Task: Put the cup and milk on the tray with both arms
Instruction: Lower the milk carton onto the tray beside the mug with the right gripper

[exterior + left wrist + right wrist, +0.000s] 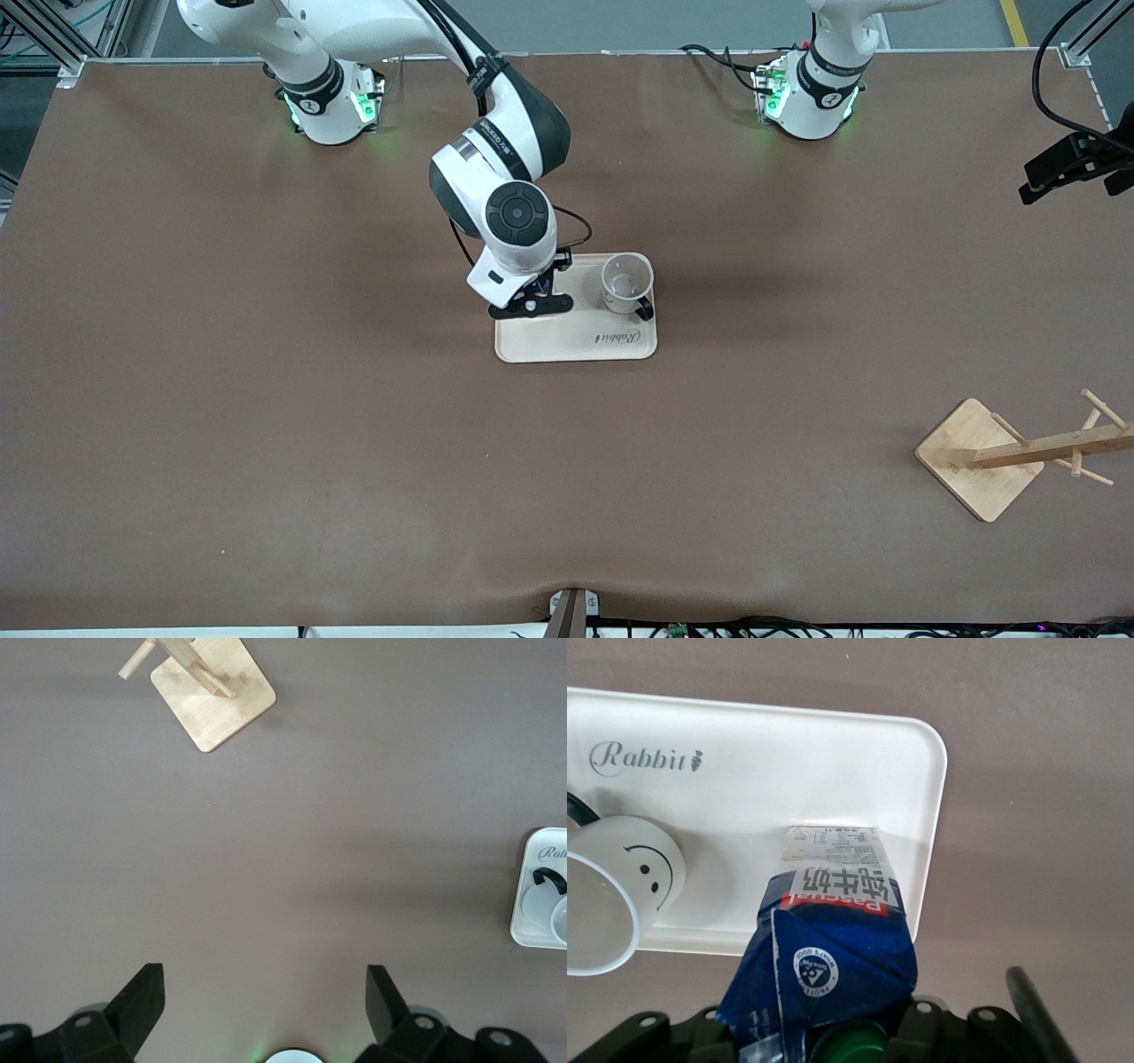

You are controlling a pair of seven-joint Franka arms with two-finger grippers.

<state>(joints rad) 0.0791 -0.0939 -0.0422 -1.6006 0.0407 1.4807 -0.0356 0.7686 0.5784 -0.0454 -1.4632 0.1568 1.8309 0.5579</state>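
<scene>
The cream tray lies at mid table. The white smiley cup stands upright on it, at the end toward the left arm, handle toward the front camera. My right gripper is over the tray's other end, opening around the blue gable top of the milk; the carton's pale base is down at the tray near a corner. The cup stands apart from the carton. My left gripper is open and empty, high over bare table near its base, and waits. The tray's edge shows there.
A bamboo mug rack stands upright near the left arm's end, nearer the front camera; it also shows in the left wrist view. My left gripper with cable juts in at that end's edge.
</scene>
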